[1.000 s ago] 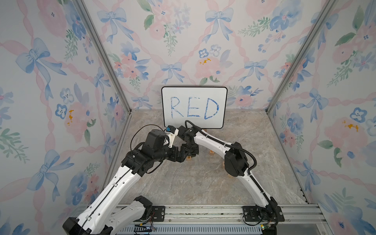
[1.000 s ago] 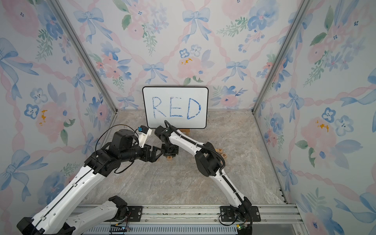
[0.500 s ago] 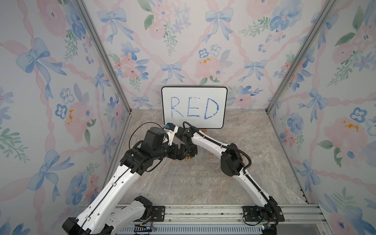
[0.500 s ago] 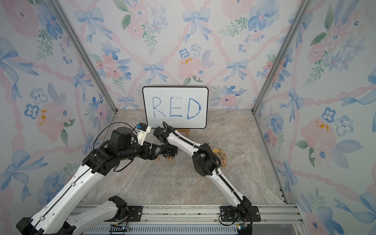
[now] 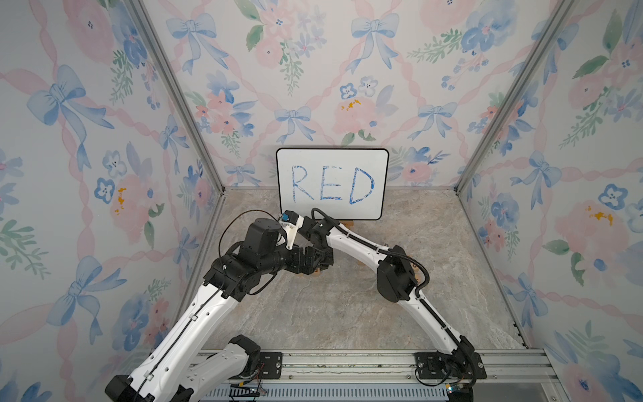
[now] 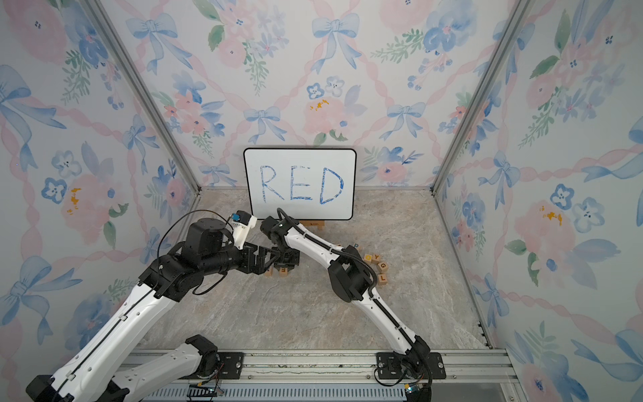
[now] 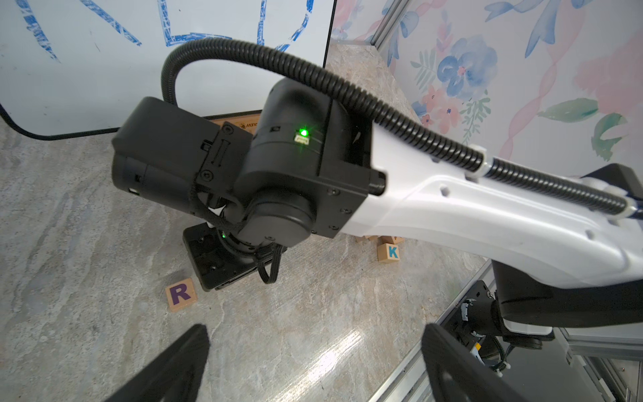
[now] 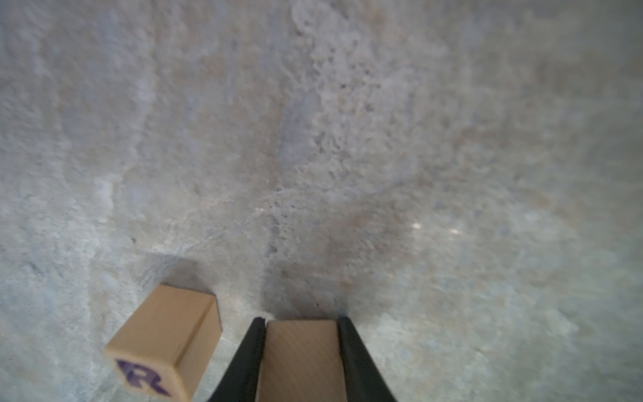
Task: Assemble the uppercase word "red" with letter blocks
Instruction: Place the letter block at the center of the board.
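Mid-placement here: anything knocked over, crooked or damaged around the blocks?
Nothing damaged or toppled. The R block lies flat, letter up, beside the wooden block clamped in the right gripper; it seems slightly turned against that block, though the lens may exaggerate this.

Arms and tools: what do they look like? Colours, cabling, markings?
The left arm and right arm have white link shells and black joint housings. The right carries a black corrugated conduit and a green LED; the left a thin looped black cable. Tool fingers are black, tapered.
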Motion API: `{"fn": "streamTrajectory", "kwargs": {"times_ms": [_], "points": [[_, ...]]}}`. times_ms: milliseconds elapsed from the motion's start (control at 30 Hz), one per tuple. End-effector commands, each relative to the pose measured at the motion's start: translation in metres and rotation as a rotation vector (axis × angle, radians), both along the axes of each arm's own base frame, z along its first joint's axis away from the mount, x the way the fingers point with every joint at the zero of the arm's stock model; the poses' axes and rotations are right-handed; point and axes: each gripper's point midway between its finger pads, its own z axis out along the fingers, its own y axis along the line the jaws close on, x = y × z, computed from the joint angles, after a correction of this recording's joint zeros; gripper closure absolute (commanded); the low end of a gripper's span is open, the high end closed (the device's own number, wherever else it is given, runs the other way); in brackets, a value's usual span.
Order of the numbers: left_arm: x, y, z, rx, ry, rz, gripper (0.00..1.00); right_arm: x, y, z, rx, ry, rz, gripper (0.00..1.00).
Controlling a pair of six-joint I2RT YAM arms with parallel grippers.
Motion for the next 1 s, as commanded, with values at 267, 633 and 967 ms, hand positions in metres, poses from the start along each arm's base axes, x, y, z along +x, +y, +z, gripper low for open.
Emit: {"fn": "streamTrajectory", "kwargs": {"times_ms": [267,633,967], "points": [[-0.002,0.001,-0.003,0.002,-0.001,-0.014,0.02,-0.013,0.003,-0.018,-0.015,0.046,0.010,0.61],[-0.003,0.001,-0.003,0.000,-0.004,-0.016,0.02,-0.010,0.001,-0.011,0.004,0.041,-0.004,0.55],[-0.001,0.000,-0.003,0.003,-0.001,-0.017,0.02,-0.008,0.001,-0.008,0.028,0.041,-0.017,0.46]]}}
